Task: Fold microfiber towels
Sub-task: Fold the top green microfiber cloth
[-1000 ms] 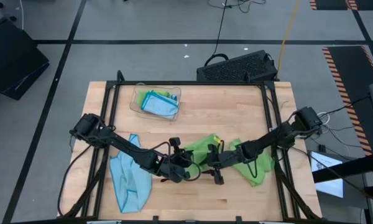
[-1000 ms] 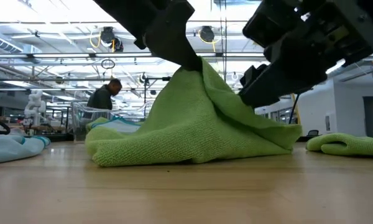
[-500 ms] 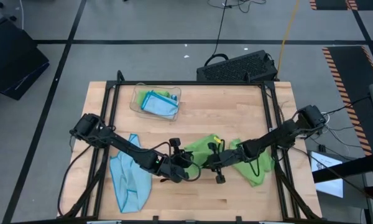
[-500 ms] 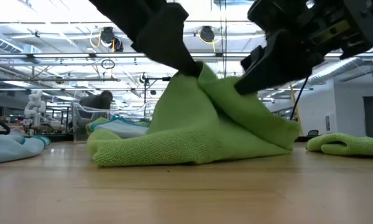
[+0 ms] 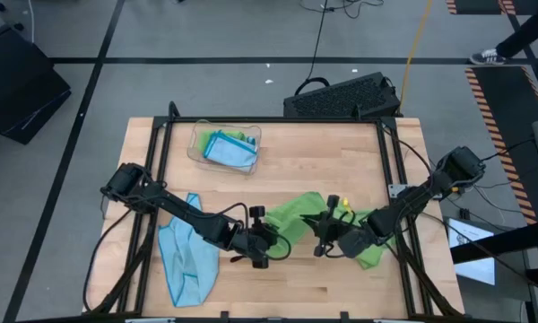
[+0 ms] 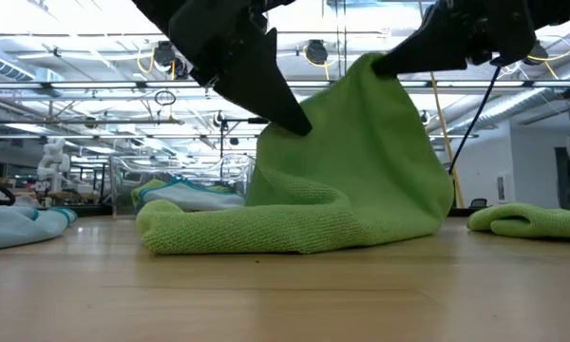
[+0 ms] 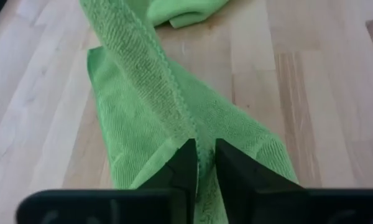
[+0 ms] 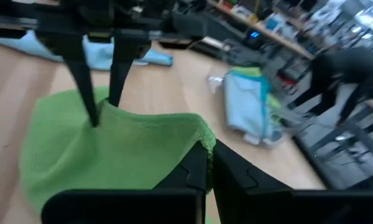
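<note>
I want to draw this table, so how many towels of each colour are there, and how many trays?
Green towels: at least 3, one held up by both grippers, one lying at the right, one in the tray.
Blue towels: 2, one flat on the table, one in the tray.
Clear trays: 1.
Total: at least 6.

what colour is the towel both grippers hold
Lime green; clearest in the low view.

We see a robotics lab or workshop hall: a wooden desk (image 5: 278, 152) framed in black on a grey floor with hazard-striped tape (image 5: 495, 99), trailing cables (image 5: 321, 36), ceiling trusses (image 6: 95, 90) and equipment racks behind.
</note>
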